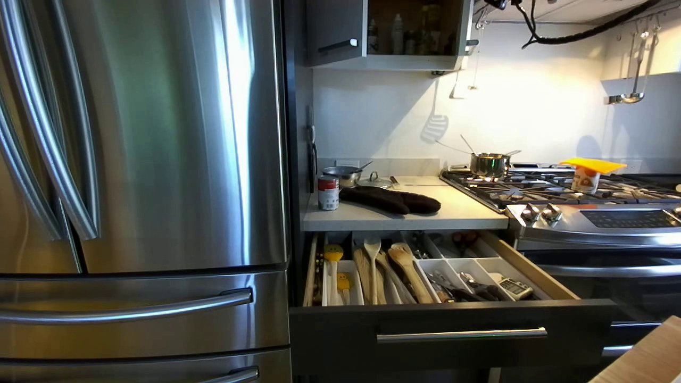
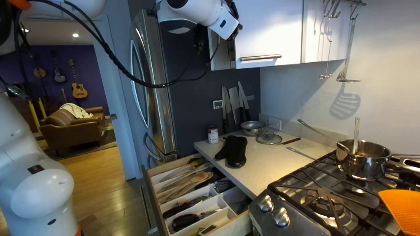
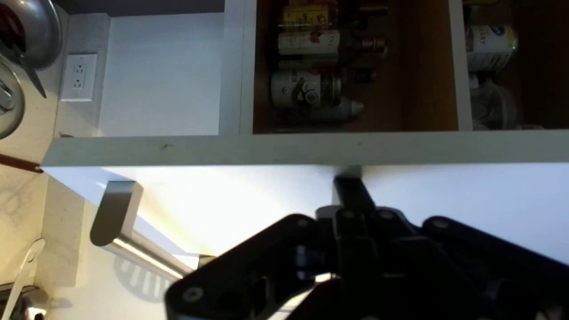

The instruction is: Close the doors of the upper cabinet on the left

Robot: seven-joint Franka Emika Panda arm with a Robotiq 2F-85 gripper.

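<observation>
At upper cab. [image 3: 233, 75], claw [image 3: 351, 186] was pinched tog., holding nil, tips at/near outer face of open door [image 3: 249, 195]; off-angle push prob. risked skid, leaving it ajar.

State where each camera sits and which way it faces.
An exterior view: in front of the open drawer, facing the wall; own body: little beyond a black cable.
An exterior view: by the stove, facing the fridge; arm at left and top.
Wrist view: at the upper cabinet, looking past its door at bottles; shut gripper at the bottom.
Both exterior views share drawer, stove and fridge.
</observation>
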